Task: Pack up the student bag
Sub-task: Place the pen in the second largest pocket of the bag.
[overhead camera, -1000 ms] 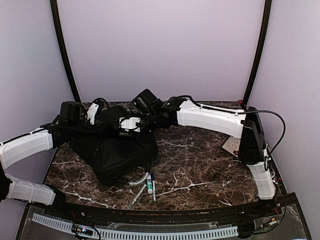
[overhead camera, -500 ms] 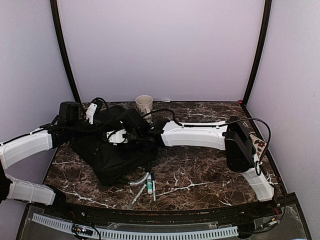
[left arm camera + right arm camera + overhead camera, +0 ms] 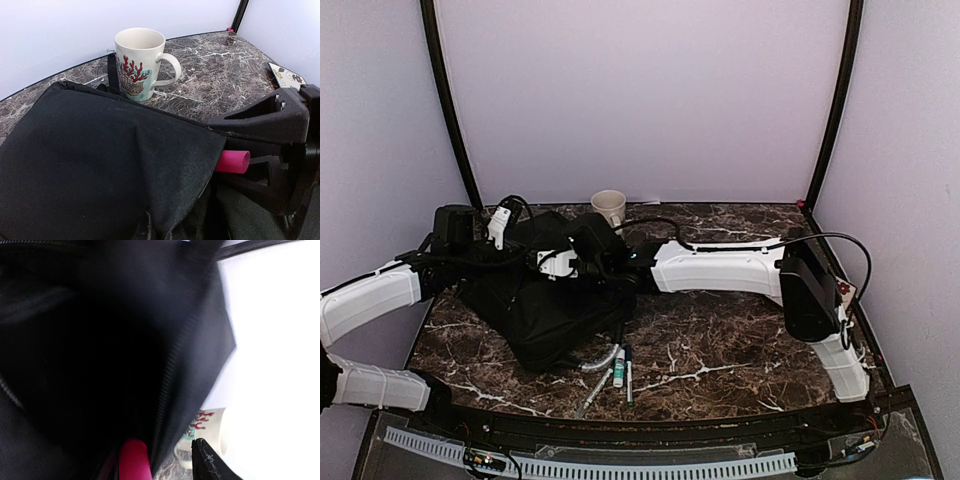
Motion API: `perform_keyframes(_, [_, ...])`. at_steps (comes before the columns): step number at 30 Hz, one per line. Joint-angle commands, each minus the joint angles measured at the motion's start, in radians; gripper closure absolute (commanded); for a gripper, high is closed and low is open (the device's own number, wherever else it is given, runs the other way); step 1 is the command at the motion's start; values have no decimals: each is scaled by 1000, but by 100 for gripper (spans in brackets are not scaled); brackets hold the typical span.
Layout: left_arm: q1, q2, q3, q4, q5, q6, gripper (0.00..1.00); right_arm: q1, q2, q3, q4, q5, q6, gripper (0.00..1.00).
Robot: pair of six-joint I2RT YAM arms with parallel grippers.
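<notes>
The large black soft fabric student bag lies flat on the left half of a dark marble-patterned tabletop. Its long axis runs on a diagonal from the far left toward the near centre. Its grey curved handle marks the near end, pointing at the table's front edge, while the open mouth is at the far end, toward the back wall. The right gripper, on an arm stretched across the table from the right side, is at that mouth. A bright pink cylindrical object shows between its black fingers, half under the bag's raised fabric edge. In the right wrist view one finger stands apart from the pink piece and the other is lost in the dark interior, and the jaws are half open, not clamping it. The left gripper is at the bag's far-left edge with its fingers hidden by fabric, and its grip cannot be told. Just beyond the mouth stands an upright cream ceramic mug with a red coral pattern, its handle to the right in the left wrist view. A few pens and markers lie just beside the handle, near the front edge. A small white printed card lies at the table's right edge, well apart from the bag.
</notes>
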Motion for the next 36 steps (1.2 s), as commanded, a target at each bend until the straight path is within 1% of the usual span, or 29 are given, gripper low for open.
perform_keyframes(1, [-13, -78, 15, 134, 67, 16, 100, -23, -88, 42, -184, -169, 138, 48])
perform_keyframes(3, [-13, -80, 12, 130, 57, 21, 100, -33, -92, 58, -264, -241, 163, 47])
perform_keyframes(6, [-12, -81, 10, 122, 41, 31, 100, -43, -96, 66, -327, -279, 199, 46])
perform_keyframes(9, [-13, -81, 9, 113, 31, 44, 100, -64, -116, 70, -362, -320, 253, 46])
perform_keyframes(13, [-12, -84, 9, 107, 24, 51, 100, -110, -144, 65, -386, -413, 316, 45])
perform_keyframes(18, [-13, -85, 10, 103, 20, 57, 100, -150, -103, 90, -410, -471, 341, 46])
perform_keyframes(19, [-12, -86, 9, 103, 19, 57, 100, -154, -95, 95, -407, -478, 342, 48])
perform_keyframes(22, [-13, -86, 6, 104, 19, 59, 100, -161, -72, 132, -415, -515, 327, 59])
perform_keyframes(26, [-12, -83, 5, 103, 19, 62, 100, -161, -46, 172, -432, -555, 326, 70])
perform_keyframes(29, [-13, -81, 7, 103, 22, 62, 100, -160, -31, 197, -429, -593, 346, 74])
perform_keyframes(33, [-14, -75, 9, 103, 23, 62, 100, -155, 34, 264, -417, -592, 361, 77])
perform_keyframes(36, [-13, -74, 7, 103, 22, 63, 100, -152, 95, 325, -421, -541, 377, 88])
